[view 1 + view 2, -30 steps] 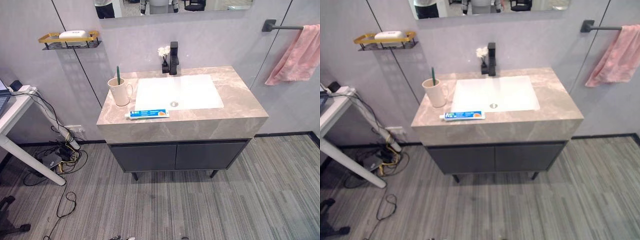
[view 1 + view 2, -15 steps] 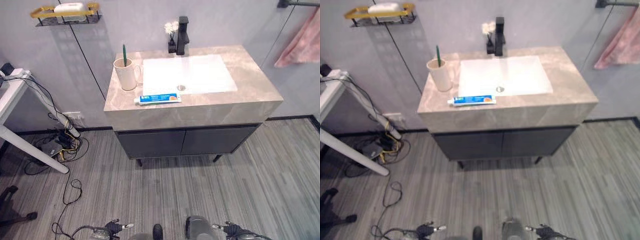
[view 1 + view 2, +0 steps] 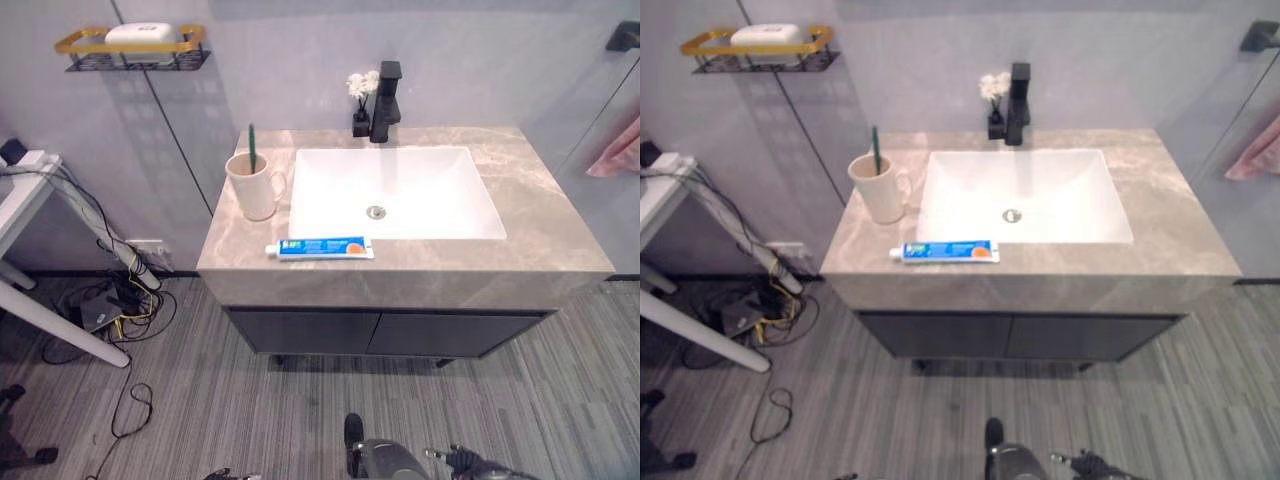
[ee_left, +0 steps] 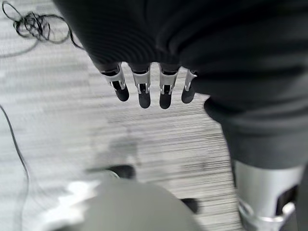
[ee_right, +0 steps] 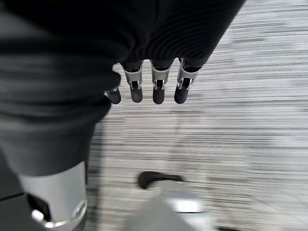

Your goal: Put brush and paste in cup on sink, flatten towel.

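One blue-and-white paste (image 3: 320,248) tube, flat

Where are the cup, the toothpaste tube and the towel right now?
cup (image 3: 254,192): left eye view, on its side wall.
toothpaste tube (image 3: 322,247): left eye view, mid-tube.
towel (image 3: 622,155): left eye view, its visible pink corner.

A black faucet (image 3: 386,87) stands behind the white basin, a small vase of white flowers (image 3: 360,92) just beside it. Up on the wall, a gold shelf (image 3: 132,48) carries a white soap bar (image 3: 143,33). Tangled cables (image 3: 112,300) lie on the striped floor (image 3: 200,410) beside a white table leg (image 3: 60,335).
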Controlling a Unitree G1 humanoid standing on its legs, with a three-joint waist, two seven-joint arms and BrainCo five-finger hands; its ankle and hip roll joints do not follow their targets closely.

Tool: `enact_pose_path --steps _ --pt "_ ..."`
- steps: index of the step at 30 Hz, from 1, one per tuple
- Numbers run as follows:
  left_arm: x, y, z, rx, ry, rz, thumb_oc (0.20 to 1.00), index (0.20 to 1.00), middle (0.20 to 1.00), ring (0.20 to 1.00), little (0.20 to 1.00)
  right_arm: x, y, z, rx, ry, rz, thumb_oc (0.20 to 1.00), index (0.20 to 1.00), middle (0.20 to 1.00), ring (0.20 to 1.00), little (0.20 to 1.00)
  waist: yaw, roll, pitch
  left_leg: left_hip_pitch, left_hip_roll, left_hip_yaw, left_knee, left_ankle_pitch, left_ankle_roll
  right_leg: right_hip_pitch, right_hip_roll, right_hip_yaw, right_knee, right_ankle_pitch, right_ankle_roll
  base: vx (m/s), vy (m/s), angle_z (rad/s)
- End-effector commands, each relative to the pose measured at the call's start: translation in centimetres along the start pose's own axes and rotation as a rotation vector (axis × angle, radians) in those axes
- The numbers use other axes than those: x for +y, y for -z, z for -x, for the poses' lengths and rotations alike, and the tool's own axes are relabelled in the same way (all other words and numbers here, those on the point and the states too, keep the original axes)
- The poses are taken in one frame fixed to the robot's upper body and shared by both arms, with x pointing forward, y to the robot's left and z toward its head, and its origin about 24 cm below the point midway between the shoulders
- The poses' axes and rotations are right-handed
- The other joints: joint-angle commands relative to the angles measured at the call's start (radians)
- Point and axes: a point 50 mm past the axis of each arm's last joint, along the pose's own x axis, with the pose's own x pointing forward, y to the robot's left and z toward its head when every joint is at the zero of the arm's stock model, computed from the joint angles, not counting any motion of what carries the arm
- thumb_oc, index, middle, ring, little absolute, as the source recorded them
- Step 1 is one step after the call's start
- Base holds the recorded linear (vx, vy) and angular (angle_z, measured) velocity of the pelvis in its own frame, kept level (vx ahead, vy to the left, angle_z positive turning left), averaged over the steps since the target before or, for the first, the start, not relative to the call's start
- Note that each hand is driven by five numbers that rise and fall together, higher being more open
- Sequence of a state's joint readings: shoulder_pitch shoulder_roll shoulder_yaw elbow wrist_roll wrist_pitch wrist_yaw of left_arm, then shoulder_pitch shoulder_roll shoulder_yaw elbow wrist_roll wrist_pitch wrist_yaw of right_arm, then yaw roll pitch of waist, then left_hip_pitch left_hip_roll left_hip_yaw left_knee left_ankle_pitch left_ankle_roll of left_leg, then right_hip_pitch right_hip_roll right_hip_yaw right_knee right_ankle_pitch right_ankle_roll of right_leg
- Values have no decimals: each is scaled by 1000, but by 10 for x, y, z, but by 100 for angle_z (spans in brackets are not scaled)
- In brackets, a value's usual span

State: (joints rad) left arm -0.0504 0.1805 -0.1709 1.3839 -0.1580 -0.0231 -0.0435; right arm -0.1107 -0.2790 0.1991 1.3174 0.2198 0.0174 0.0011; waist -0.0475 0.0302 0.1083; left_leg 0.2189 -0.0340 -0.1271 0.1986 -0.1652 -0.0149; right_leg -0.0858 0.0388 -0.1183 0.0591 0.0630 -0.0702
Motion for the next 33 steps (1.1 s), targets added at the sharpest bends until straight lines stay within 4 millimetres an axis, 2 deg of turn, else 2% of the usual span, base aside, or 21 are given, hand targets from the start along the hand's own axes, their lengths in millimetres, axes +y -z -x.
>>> enact_pose_path --steps 1,2,4,5,6,8,9,11,12,13,15,18,23,27,31,33 --pt "10 -32 0 -101 -34 -8 1000 1000 1000 1000 1000 -7 -8 0 -30 24 44 1000 1000 1000 1000 1000 -8 -29 14 -102 34 -29 73 -14 -41 2 -29 72 53 -141 126 103 -164 -1" --pt "10 -32 0 -101 -33 -8 1000 1000 1000 1000 1000 -7 -8 0 -30 24 44 1000 1000 1000 1000 1000 -9 -28 14 -104 35 -30 78 -16 -41 2 -29 71 53 -141 126 71 -136 1" --pt "8 -39 -1 -119 -29 -19 1000 1000 1000 1000 1000 -8 -9 0 -36 30 39 1000 1000 1000 1000 1000 -5 -33 29 -162 27 -47 195 11 -45 36 -25 81 36 -153 107 67 -134 2" --pt "6 -39 -1 -118 -30 -25 1000 1000 1000 1000 1000 -10 -9 0 -34 35 37 1000 1000 1000 1000 1000 -6 -32 31 -167 32 -50 199 31 -52 53 -19 83 26 -162 100 124 -156 6" --pt "3 -42 -1 -126 -25 -29 1000 1000 1000 1000 1000 -13 -5 0 -20 50 24 1000 1000 1000 1000 1000 -8 -29 33 -191 42 -38 171 38 -56 69 -25 79 17 -177 95 125 -104 8" --pt "0 -47 -1 -141 -18 -54 1000 1000 1000 1000 1000 -17 -2 1 -9 62 19 1000 1000 1000 1000 1000 -9 -38 33 -244 37 -21 101 11 -51 83 -44 75 3 -187 103 102 -33 10" --pt "0 -49 -1 -146 -18 -69 1000 1000 1000 1000 1000 -18 -1 1 -7 66 16 1000 1000 1000 1000 1000 -7 -39 35 -266 35 -16 63 20 -51 88 -44 75 -3 -187 104 69 -13 9" --pt "3 -51 -1 -147 -31 -82 1000 1000 1000 1000 1000 -20 1 1 3 79 11 1000 1000 1000 1000 1000 -1 -35 41 -300 31 -25 -3 71 -62 106 -36 84 -21 -187 107 37 -7 -4" --pt "3 -51 -1 -147 -31 -82 1000 1000 1000 1000 1000 -20 1 1 3 79 11 1000 1000 1000 1000 1000 -1 -36 42 -297 31 -24 -5 72 -62 108 -36 84 -22 -187 107 40 0 -12" --pt "5 -52 -1 -149 -37 -81 1000 1000 1000 1000 1000 -22 3 1 12 89 3 1000 1000 1000 1000 1000 0 -35 46 -317 31 -23 -18 96 -69 120 -36 85 -32 -185 109 52 18 -22" --pt "6 -44 -1 -123 -45 -92 1000 1000 1000 1000 1000 -23 14 2 46 96 4 1000 1000 1000 1000 1000 -3 -19 38 -283 54 6 -84 108 -74 147 -36 83 -58 -178 116 145 100 -22" --pt "6 -37 -1 -99 -47 -90 1000 1000 1000 1000 1000 -22 23 3 73 93 13 1000 1000 1000 1000 1000 -5 -4 25 -236 63 19 -143 112 -71 156 -43 88 -75 -164 121 118 144 -20" --pt "8 -30 -1 -81 -54 -87 1000 1000 1000 1000 1000 -14 31 4 95 73 16 1000 1000 1000 1000 1000 -7 -4 5 -183 58 40 -195 101 -54 162 -60 101 -94 -144 141 55 138 -7" --pt "10 -28 -1 -80 -58 -75 1000 1000 1000 1000 1000 -9 34 4 104 52 20 1000 1000 1000 1000 1000 -1 -13 -5 -164 33 44 -201 75 -27 156 -81 114 -86 -136 163 8 199 -20" --pt "16 -28 0 -87 -75 -26 1000 1000 1000 1000 1000 -6 21 2 61 44 18 1000 1000 1000 1000 1000 14 -17 6 -174 12 62 -208 66 7 71 -105 118 14 -130 208 -82 160 -26" --pt "18 -27 0 -84 -86 -17 1000 1000 1000 1000 1000 -6 19 2 56 44 14 1000 1000 1000 1000 1000 17 -16 6 -179 9 67 -210 68 13 51 -109 120 46 -136 218 -97 74 -42"
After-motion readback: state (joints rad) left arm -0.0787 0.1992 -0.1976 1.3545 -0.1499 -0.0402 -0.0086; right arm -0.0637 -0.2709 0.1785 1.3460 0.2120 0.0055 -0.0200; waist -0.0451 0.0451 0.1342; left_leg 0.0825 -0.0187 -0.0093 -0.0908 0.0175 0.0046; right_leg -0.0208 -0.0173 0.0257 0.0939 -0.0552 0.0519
